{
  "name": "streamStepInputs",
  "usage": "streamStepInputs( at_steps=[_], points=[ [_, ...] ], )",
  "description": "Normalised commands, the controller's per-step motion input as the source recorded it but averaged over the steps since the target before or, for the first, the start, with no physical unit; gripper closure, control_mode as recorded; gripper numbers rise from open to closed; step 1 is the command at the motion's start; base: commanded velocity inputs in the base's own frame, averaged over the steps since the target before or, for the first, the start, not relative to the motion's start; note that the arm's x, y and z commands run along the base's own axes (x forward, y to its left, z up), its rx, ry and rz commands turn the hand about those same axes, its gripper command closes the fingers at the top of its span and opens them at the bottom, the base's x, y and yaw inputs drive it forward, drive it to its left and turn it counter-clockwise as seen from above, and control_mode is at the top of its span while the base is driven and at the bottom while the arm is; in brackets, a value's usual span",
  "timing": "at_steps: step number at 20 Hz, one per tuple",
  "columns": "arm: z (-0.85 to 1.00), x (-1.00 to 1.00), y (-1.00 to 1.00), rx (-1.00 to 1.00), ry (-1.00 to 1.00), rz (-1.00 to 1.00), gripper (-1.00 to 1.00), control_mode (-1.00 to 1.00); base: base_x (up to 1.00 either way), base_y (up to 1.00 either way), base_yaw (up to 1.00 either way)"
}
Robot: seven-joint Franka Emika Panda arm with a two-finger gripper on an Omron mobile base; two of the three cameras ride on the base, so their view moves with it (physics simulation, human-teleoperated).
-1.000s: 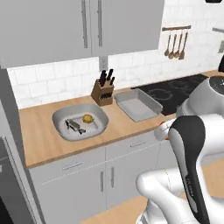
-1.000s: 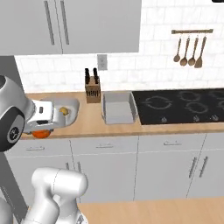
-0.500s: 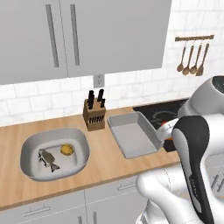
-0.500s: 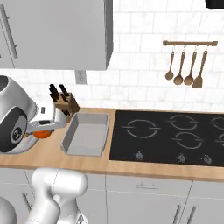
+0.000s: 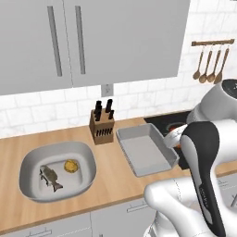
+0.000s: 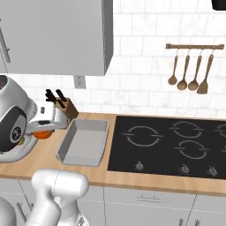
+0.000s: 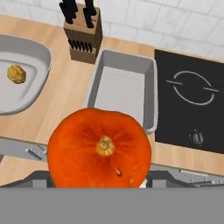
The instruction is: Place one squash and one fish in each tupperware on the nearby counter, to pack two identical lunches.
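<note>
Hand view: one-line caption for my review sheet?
Orange squash held near the camera, in front of the empty rectangular tupperware.

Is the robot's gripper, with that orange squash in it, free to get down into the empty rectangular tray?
Probably yes. The gripper, holding the orange-red squash, hangs just beside the open grey rectangular tray; nothing lies inside it, and the wooden knife block stands off behind.

An orange-red squash (image 7: 99, 148) looms at the bottom of the hand view, stem end facing the camera, the jaws showing on either side of it. Beyond the squash lies the wooden table (image 7: 70, 98). On it, just past the squash, sits a grey rectangular tupperware tray (image 7: 124, 93). Left of the tray is a rounded tupperware basin (image 7: 30, 59) holding a yellow-ochre squash (image 7: 16, 74). A wooden knife block (image 7: 82, 37) stands beside the tray's far left corner. Right of the tray is a black cooktop (image 7: 189, 100).
</note>
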Motion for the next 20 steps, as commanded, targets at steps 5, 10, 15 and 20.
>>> streamStepInputs(
  at_steps=[5,10,15,20],
  points=[
    [-0.12,0.51,0.03,0.00,0.05,0.00,1.00,-1.00,0.00,0.00,0.00],
    [-0.90,1.00,0.18,-0.01,0.25,0.01,1.00,-1.00,0.00,0.00,0.00],
    [-1.00,1.00,0.06,-0.01,0.10,0.00,1.00,-1.00,0.00,0.00,0.00],
    [-0.71,1.00,-0.02,0.00,0.00,0.00,1.00,-1.00,0.00,0.00,0.00]
  ],
)
